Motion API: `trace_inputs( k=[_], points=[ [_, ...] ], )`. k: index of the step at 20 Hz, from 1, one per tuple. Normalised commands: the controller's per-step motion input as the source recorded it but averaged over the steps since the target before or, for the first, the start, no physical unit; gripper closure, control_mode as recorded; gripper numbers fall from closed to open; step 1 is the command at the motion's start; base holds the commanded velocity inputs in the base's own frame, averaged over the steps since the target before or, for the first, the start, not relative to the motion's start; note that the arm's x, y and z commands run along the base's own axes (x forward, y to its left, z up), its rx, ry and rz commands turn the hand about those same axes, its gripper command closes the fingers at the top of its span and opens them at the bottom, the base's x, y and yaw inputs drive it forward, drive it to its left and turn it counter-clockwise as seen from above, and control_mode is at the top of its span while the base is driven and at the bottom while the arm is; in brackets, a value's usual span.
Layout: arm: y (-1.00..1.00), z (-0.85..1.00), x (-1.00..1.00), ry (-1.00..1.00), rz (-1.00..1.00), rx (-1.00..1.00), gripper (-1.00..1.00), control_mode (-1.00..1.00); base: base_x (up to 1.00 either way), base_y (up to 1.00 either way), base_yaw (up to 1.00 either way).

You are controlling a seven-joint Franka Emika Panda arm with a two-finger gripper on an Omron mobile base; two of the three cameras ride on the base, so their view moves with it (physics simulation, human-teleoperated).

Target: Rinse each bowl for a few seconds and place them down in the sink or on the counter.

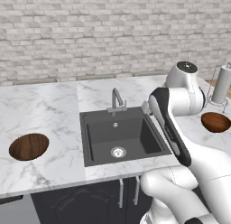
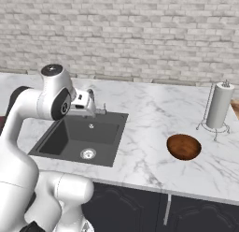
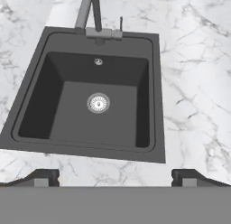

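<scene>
Two round bowls sit mouth-up on the table [image 1: 49, 105], no long axis to either: left bowl [image 1: 29, 146] at 9 o'clock of the sink [image 1: 122, 137], right bowl [image 2: 184, 147] at 3 o'clock, at the right edge of the left base view. Faucet [image 1: 117, 101] stands at the sink's 12 o'clock. Arm folded above the sink's right rim; end effector [image 3: 115, 177] pointing down, fingers wide apart, holding nothing. Paper towel holder [image 2: 218, 107] beyond the right bowl.

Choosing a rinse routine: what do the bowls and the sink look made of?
The bowls look like wood: dark brown, visible grain, slight sheen. The sink looks matte dark grey, perhaps composite or coated metal; its drain and faucet look like steel.
</scene>
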Motion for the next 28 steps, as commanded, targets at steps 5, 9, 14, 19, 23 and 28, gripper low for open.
trace_inputs(
  k=[5,9,14,19,23,28],
  points=[
    [-0.04,-0.13,0.13,-0.08,0.01,0.00,-1.00,-1.00,0.00,0.00,0.00],
    [-0.01,-0.11,0.16,-0.11,0.01,0.00,-1.00,-1.00,0.00,0.00,0.00],
    [-0.01,-0.11,0.14,-0.14,0.01,0.00,-1.00,-1.00,0.00,0.00,0.00],
    [-0.02,-0.11,0.10,-0.17,0.02,0.00,-1.00,-1.00,0.00,0.00,0.00],
    [0.00,-0.14,0.13,-0.16,0.02,0.00,-1.00,-1.00,0.00,0.00,0.00],
    [0.00,-0.13,0.11,-0.18,0.02,0.00,-1.00,-1.00,0.00,0.00,0.00]
  ],
)
